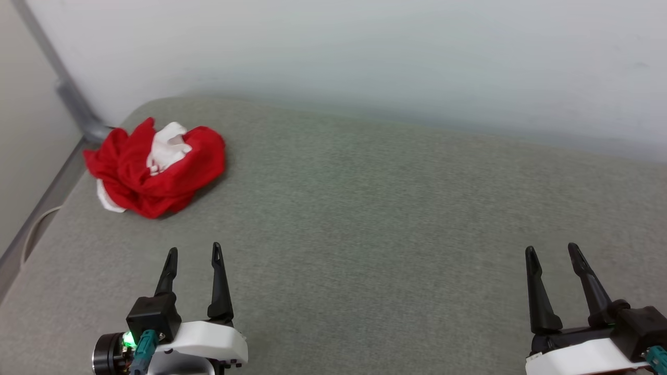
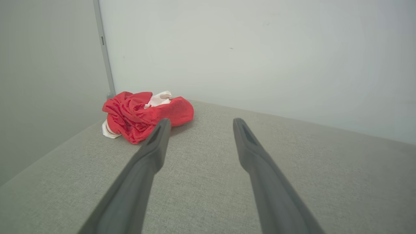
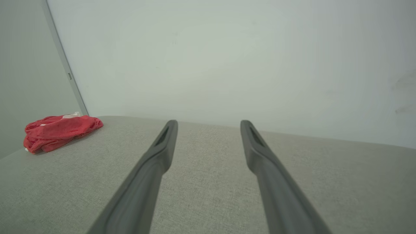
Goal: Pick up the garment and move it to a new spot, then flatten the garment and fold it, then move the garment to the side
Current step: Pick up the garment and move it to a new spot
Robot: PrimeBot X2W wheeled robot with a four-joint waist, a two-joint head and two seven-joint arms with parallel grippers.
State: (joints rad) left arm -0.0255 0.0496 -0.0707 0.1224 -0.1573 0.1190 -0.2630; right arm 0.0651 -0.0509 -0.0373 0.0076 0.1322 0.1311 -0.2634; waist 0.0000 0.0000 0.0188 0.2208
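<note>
Splayed left gripper point(image 1: 194, 249), right gripper point(image 1: 551, 248); crumpled garment point(image 1: 156, 179)

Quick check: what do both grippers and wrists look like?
Left gripper: two long, tapering black fingers on a black block, white wrist shell, teal connector beside a green light, dark round ring. Right gripper: same black fingers, white shell, teal connector.

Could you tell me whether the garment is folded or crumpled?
Crumpled: the garment lies in a wrinkled, bunched heap on the grey surface, with no neat folds.
</note>
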